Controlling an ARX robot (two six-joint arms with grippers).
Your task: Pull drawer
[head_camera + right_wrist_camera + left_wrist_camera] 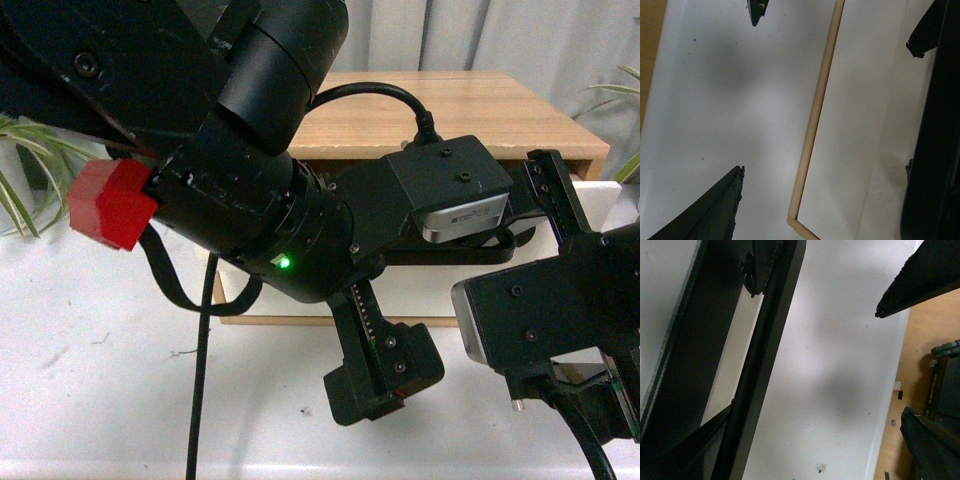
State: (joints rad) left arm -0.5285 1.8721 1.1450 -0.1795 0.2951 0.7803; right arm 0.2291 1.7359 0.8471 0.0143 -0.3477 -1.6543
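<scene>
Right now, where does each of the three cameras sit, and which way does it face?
Front view: on the robot's body, facing forward at the wood-topped cabinet; the left arm fills the middle, the right arm lower right.
Left wrist view: on the left wrist, close to the drawer front and its black handle; pincer fingers show.
Right wrist view: on the right wrist, facing white surfaces split by a wooden edge; pincer fingers spread wide.
Shared: both wrist views catch the handle.

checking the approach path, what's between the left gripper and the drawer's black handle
Nothing lies between the left gripper and the handle, seen in the left wrist view.
</scene>
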